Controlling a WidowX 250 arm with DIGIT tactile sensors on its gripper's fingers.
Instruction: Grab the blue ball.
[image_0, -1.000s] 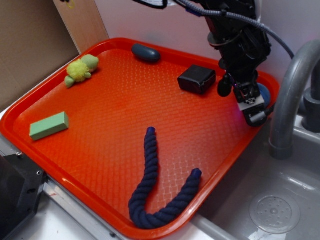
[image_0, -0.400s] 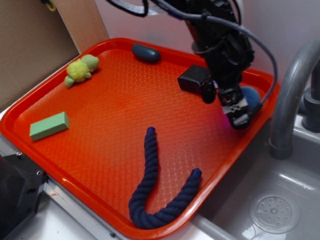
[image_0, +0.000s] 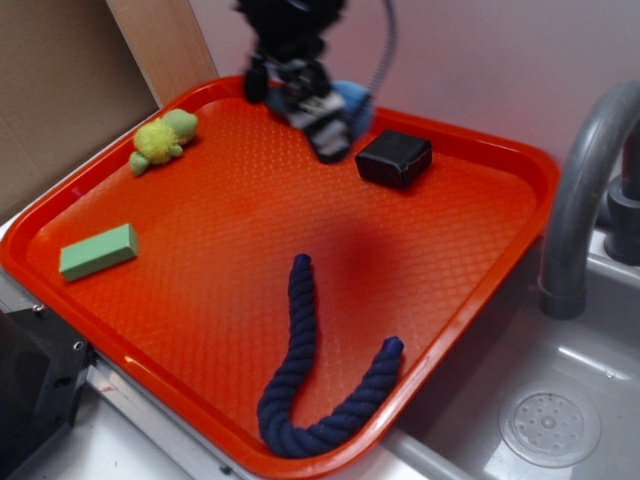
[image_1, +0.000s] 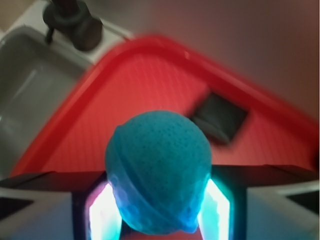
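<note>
A: Wrist view first: the light sky-blue dimpled ball (image_1: 159, 172) with its seam line now fills the middle of the frame, pinched between the two lit fingers (image_1: 102, 210) of the tool (image_1: 159, 212), so the tool is clamped on it.

B: And a second ago that ball sat near the right edge of the red plastic tray (image_0: 520, 160), with the tool just coming down over it. Now that spot is bare.

A: Right, the exterior view shows the tool (image_0: 328, 135) carried across to the far edge of the tray, between the black square block (image_0: 395, 158) and the far left corner, with the ball (image_0: 352, 100) showing blue beside it.

B: So the grab looks done, I'd judge, and the ball is travelling with the arm. It is clear of the tray floor.

A: Pose: the arm reaches in from above the far edge, blurred, wrist angled down toward the tray floor
</note>
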